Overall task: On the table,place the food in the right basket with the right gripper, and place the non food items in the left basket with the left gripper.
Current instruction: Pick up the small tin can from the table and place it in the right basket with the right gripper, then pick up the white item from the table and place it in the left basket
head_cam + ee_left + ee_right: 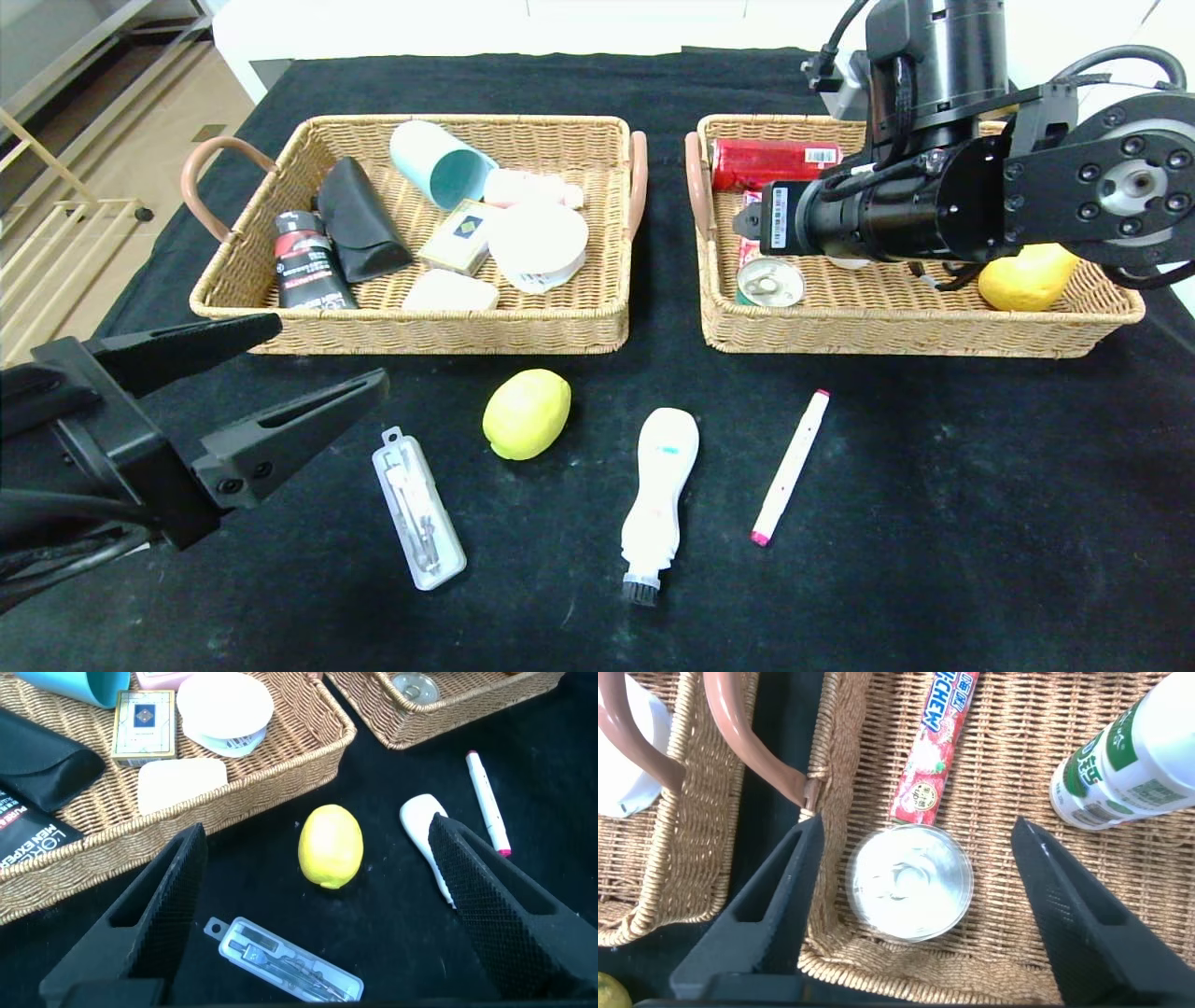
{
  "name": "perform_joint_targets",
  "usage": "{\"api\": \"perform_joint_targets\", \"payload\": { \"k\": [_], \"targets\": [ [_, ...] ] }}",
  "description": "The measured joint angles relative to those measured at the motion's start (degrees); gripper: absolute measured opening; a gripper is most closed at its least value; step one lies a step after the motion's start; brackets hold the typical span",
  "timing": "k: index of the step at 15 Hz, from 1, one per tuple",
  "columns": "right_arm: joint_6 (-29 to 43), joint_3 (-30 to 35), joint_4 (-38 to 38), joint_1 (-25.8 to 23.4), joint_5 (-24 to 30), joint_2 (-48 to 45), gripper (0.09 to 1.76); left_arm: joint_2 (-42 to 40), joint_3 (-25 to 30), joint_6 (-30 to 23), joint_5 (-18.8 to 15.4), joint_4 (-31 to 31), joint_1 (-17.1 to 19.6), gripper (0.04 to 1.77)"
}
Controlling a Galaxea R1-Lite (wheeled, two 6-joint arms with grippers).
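Note:
My right gripper (917, 823) hangs open over the near left corner of the right basket (887, 338). The pull-tab tin (910, 882) stands on the wicker between its fingers, with a gap on each side. A milk bottle (1125, 765) and a lemon (1027, 277) also lie in that basket. On the table (980, 513), in front of the baskets, lie another lemon (527, 413), the white brush (659, 485), the pink-ended marker (791, 467) and the clear case (418, 509). My left gripper (329, 353) is open and empty, hovering at the front left beside the case (280, 961).
The left basket (420, 329) holds a teal cup (439, 163), a black pouch (359, 219), a black-and-red tube (308, 266), a card box and white items. A red packet (770, 161) and a candy stick (936, 747) lie in the right basket.

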Motion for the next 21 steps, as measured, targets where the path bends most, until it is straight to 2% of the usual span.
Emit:
{"api": "perform_joint_targets", "payload": {
  "k": [8, 12, 17, 21],
  "targets": [
    [0.3, 1.5, 1.6, 1.2, 0.2, -2.6, 1.63, 0.0, 0.1, 0.1, -0.1, 0.1, 0.0, 1.72],
    [0.4, 6.7, 2.2, 2.7, 0.3, -7.0, 1.66, -0.1, 0.1, 0.2, -0.1, 0.1, 0.0, 1.72],
    [1.0, 14.3, 2.2, 7.4, 0.1, -12.5, 1.68, -1.0, -0.1, 1.1, 0.0, 1.5, 0.0, 1.72],
    [4.3, 20.1, 1.9, 11.2, 0.0, -16.5, 1.69, -1.0, -0.1, 1.1, 0.0, 1.5, 0.0, 1.72]
  ]
}}
